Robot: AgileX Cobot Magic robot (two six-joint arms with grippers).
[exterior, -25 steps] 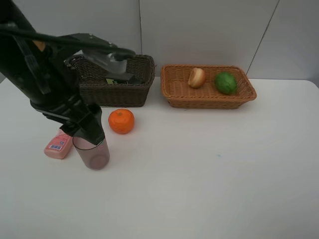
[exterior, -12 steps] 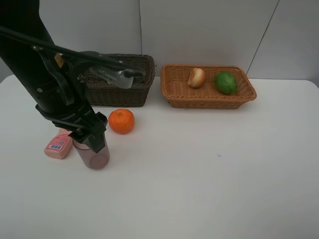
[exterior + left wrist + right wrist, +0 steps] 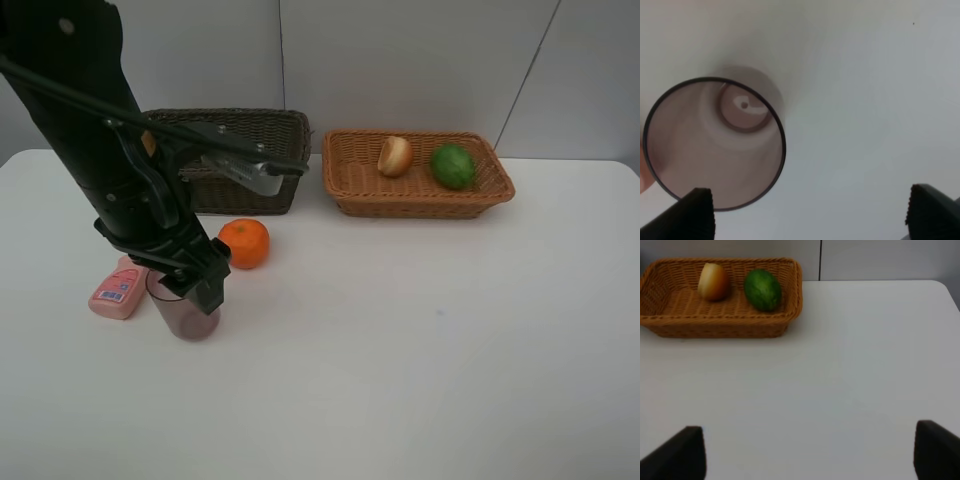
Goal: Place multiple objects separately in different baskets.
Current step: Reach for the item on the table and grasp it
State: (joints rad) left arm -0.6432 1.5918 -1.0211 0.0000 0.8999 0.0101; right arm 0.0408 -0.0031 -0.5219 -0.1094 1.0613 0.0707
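I see white table (image 3: 420,380) under left jaws, stretching ahead of right jaws; matte top. Tiny dark speck (image 3: 438,313) on it, well beyond left jaws. Pale wall panels (image 3: 400,60) far ahead of right jaws, thin seams between.

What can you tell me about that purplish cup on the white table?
The cup is a see-through mauve tumbler, plastic by its look, with a thin dark rim. It stands upright and empty on the white table, beside a pink bottle. The left gripper hangs open above it, one finger by its rim; contact cannot be told.
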